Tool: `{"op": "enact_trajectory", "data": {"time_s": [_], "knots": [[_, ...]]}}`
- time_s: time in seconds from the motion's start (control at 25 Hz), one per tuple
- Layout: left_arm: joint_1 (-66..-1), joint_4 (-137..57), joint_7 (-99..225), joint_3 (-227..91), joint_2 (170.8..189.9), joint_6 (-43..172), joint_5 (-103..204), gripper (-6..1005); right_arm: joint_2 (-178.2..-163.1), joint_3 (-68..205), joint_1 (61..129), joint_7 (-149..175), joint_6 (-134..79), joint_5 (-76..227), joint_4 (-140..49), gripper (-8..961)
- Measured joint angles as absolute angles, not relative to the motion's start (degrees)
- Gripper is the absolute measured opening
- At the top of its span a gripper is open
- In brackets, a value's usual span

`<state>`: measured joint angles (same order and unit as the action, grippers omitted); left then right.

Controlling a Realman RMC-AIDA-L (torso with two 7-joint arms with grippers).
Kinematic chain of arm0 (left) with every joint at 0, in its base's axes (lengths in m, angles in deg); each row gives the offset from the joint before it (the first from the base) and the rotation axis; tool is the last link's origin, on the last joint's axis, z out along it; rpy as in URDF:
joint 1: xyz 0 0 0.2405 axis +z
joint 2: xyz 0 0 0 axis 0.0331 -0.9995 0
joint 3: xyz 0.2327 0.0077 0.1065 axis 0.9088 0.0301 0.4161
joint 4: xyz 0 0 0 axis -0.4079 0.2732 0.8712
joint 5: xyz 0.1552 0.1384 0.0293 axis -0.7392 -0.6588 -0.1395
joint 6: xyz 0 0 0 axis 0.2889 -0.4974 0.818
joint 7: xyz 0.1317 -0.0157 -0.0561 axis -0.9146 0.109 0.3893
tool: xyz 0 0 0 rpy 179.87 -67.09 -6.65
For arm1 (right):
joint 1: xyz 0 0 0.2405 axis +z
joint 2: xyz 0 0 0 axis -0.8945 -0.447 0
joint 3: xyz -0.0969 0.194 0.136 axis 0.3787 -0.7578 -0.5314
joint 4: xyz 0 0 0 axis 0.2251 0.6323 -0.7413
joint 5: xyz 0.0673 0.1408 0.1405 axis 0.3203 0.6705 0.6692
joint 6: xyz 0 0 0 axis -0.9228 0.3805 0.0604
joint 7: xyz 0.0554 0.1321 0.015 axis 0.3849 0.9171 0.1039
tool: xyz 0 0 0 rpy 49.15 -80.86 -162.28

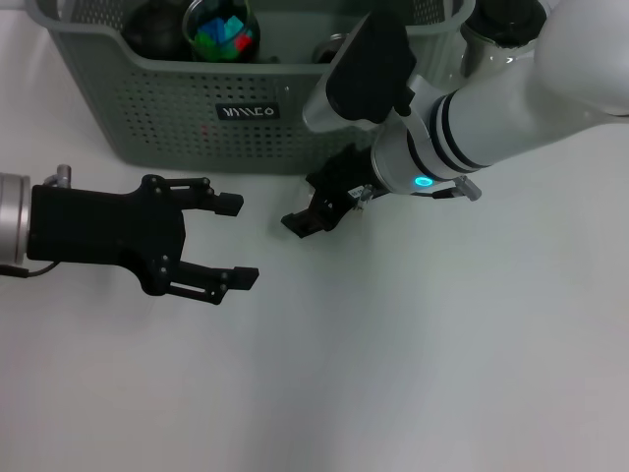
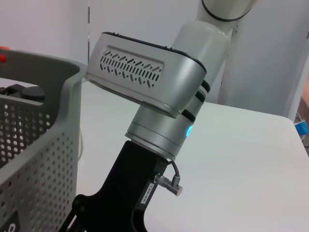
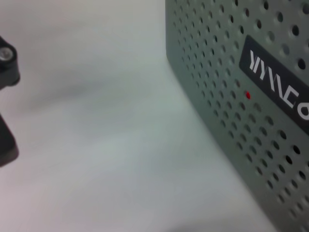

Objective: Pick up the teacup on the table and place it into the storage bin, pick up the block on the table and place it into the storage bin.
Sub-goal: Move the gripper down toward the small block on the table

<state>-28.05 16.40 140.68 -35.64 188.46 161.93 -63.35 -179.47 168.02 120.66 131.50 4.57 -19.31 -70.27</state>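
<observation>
The grey-green storage bin point(image 1: 197, 108) stands at the back of the white table; its perforated wall with the black label fills the right side of the right wrist view point(image 3: 251, 121). Inside it I see a round dark-rimmed teacup point(image 1: 222, 29) holding green, blue and red blocks point(image 1: 224, 35). No teacup or block lies on the table in view. My right gripper point(image 1: 303, 202) hovers low just in front of the bin's front wall, open with nothing between its fingers. My left gripper point(image 1: 236, 241) stands open and empty over the table at the left, in front of the bin.
A dark rounded teapot point(image 1: 155, 29) lies in the bin beside the cup. The left wrist view shows the right arm's silver wrist point(image 2: 149, 82) close by, next to the bin's corner point(image 2: 67, 96). Bare white table point(image 1: 413, 364) stretches in front and to the right.
</observation>
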Motion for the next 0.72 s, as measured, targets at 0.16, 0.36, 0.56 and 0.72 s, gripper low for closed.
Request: {"op": "enact_trajectory", "data": {"time_s": [0.16, 0.36, 0.56, 0.72], "knots": [[-28.00, 16.40, 140.65, -35.64, 188.46, 161.93, -63.35, 884, -179.46, 168.02, 120.66, 131.79, 4.11, -19.31, -70.24, 704], [-28.00, 16.40, 140.53, -35.65, 188.46, 161.93, -63.34, 884, -179.49, 168.01, 120.66, 131.93, 3.58, -19.31, -70.18, 593], [-27.87, 16.40, 140.46, -35.65, 188.46, 161.93, -63.15, 884, -179.53, 168.07, 120.67, 131.81, 3.51, -19.21, -69.88, 596], [-27.83, 16.38, 140.45, -35.64, 188.46, 161.95, -63.12, 884, -179.59, 168.10, 120.77, 131.37, 3.27, -18.58, -69.38, 598]]}}
